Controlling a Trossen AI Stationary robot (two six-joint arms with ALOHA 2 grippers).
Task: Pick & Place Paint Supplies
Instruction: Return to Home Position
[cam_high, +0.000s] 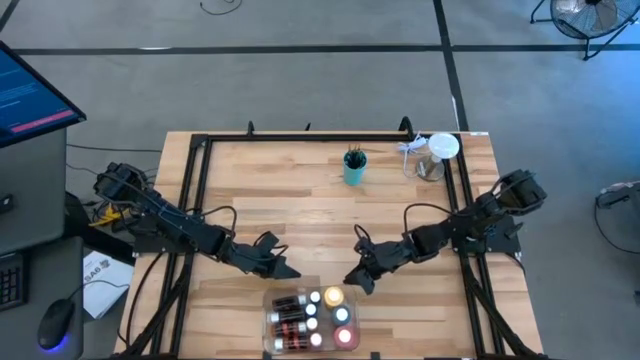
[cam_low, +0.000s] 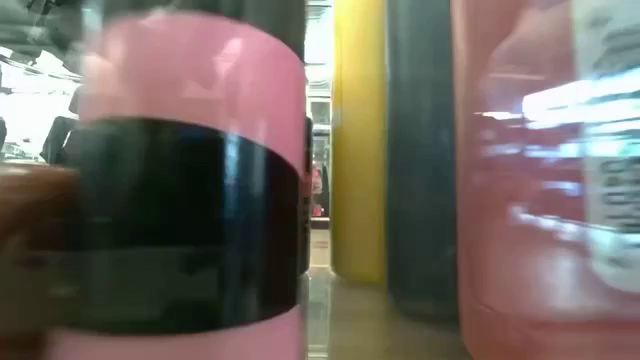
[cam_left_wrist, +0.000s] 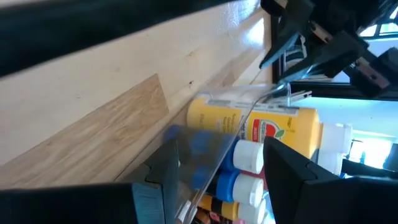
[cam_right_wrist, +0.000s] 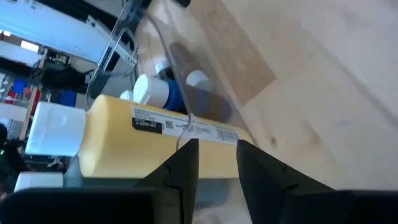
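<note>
**Fig.** Table (cam_high: 300, 200), near edge to far.

**(a)** Near edge, centre: clear tray (cam_high: 267, 322) holds the paint supplies (cam_high: 312, 325), some upright, some lying flat. Small dark bottles (cam_high: 290, 322) are on its L side, white-capped ones (cam_high: 312, 310) mid-tray, and the yellow bottle (cam_high: 333, 297) in the far row toward the R. These fill the low view: a pink-and-black-labelled bottle (cam_low: 180, 200) at L and a pink bottle (cam_low: 530, 200) at R. The yellow one and a dark bottle (cam_low: 420, 150) show btwn them, farther back.

**(b)** Just beyond the tray: both arms low over the wood.
- Left gripper (cam_high: 281, 266) is off the tray's far L corner. Its fingers (cam_left_wrist: 292, 180) are partly open w/ nothing btwn them. Its wrist view looks thru the tray wall at the yellow bottle and blue tubes (cam_left_wrist: 230, 183) w/ white caps.
- Right gripper (cam_high: 358, 277) is off the far R corner, gripping nothing. Its fingers (cam_right_wrist: 180, 177) are parted by a narrow gap, and the yellow bottle's side lies just ahead.

**(c)** Far side, centre: teal cup (cam_high: 355, 176), upright, w/ dark brushes (cam_high: 354, 157) standing in it.

**(d)** Far R corner: a clear item (cam_high: 438, 152) w/ white top; kind unclear.
</note>
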